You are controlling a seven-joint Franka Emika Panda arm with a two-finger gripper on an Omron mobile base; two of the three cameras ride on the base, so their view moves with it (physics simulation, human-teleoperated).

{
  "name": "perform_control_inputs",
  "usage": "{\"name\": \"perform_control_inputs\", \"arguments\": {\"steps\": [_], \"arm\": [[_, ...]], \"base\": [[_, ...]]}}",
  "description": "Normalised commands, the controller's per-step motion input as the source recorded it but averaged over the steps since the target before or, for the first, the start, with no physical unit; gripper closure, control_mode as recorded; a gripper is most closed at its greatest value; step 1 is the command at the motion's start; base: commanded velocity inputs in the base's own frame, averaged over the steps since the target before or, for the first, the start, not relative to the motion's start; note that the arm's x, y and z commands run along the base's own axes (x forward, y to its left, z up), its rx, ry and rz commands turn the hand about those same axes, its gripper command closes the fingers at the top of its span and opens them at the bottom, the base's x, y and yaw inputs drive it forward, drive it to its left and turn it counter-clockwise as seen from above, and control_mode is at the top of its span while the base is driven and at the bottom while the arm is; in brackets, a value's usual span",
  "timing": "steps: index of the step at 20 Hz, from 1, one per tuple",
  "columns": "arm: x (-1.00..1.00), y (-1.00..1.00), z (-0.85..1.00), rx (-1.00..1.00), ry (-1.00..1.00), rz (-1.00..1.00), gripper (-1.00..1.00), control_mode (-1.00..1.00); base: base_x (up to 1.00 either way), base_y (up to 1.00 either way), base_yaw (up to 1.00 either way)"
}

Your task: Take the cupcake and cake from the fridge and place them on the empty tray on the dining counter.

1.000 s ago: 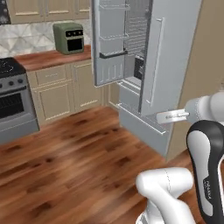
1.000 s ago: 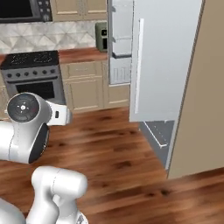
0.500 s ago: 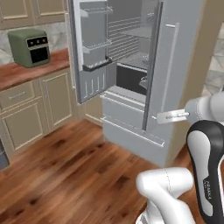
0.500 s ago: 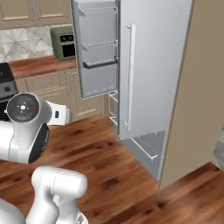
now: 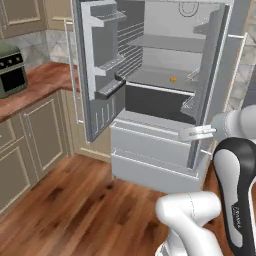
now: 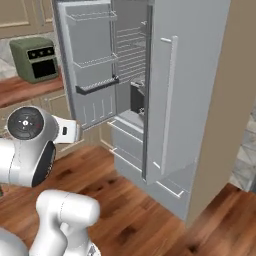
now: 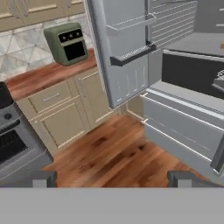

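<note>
The fridge point(image 5: 97, 75) stands ahead with both doors swung open, its shelves and two lower drawers point(image 5: 150, 145) exposed. The cake point(image 5: 173, 78), a tiny orange-yellow block, sits on a low shelf inside. My gripper point(image 5: 192, 133) hovers in front of the right side of the drawers, well below the cake and touching nothing. In the hand view the gripper point(image 7: 113, 178) is open, its dark fingertips point(image 7: 43, 177) far apart, facing the fridge's left door point(image 7: 127, 52) and the floor. From the right the fridge point(image 6: 195, 75) shows its right door's outer face. The cupcake, tray and dining counter are out of view.
An olive toaster oven point(image 5: 10, 70) point(image 6: 35, 57) point(image 7: 68, 41) sits on a wooden worktop over beige cabinets point(image 7: 65, 118). A stove point(image 7: 13, 144) stands further left. Open wood floor point(image 5: 75, 210) lies before the fridge. A tan side panel point(image 6: 225, 100) flanks its right.
The whole picture has shifted: the base has moved, so the fridge now appears nearer and more central, with its inside in sight. The gripper stays open in the same pose.
</note>
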Motion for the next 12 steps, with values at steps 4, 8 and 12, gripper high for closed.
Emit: {"name": "perform_control_inputs", "arguments": {"steps": [4, 8, 12], "arm": [[0.0, 0.0, 0.0, 0.0, 0.0, 0.0, -1.0, 1.0], [0.0, 0.0, 0.0, 0.0, 0.0, 0.0, -1.0, 1.0], [0.0, 0.0, 0.0, 0.0, 0.0, 0.0, -1.0, 1.0]], "base": [[1.0, 0.31, -0.32], [1.0, 0.05, -0.24], [0.83, -0.09, -0.18]]}}
